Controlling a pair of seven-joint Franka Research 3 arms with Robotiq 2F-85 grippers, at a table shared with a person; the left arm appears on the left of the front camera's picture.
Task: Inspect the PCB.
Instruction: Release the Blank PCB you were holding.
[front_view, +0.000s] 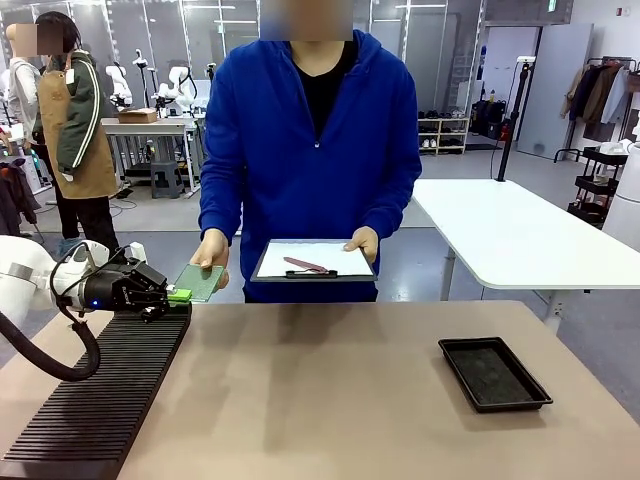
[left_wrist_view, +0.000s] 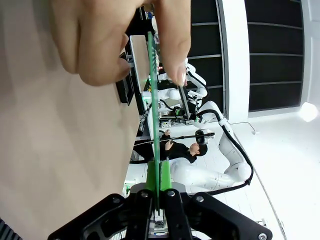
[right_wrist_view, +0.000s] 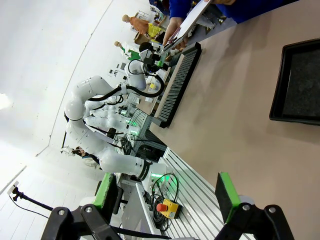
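The left gripper (front_view: 177, 295) has its jaws pinched shut on one short end of the PCB (front_view: 200, 283). The green board sticks straight out from the jaws, away from the robot and toward the person. The person's hand (front_view: 212, 250) holds the far end, so the board is held at both ends at once, up in the air just past the far edge of the table (front_view: 330, 390) and above the end of the black ribbed mat (front_view: 100, 395).

In the left wrist view the board is seen from its thin edge. It is a straight green line going up from between the jaws to the person's fingers (left_wrist_view: 172, 45), which pinch it from both flat sides. The long way of the board lines up with the gripper's fingers.

My guess is that this is a hand-over, and the next move depends on who lets go. The person's other hand (front_view: 364, 243) holds a clipboard (front_view: 315, 260) just beside it.

The right gripper (right_wrist_view: 165, 190) has its jaws wide open with nothing in them. It is far from the board, over on the side of the black tray (front_view: 495, 373).
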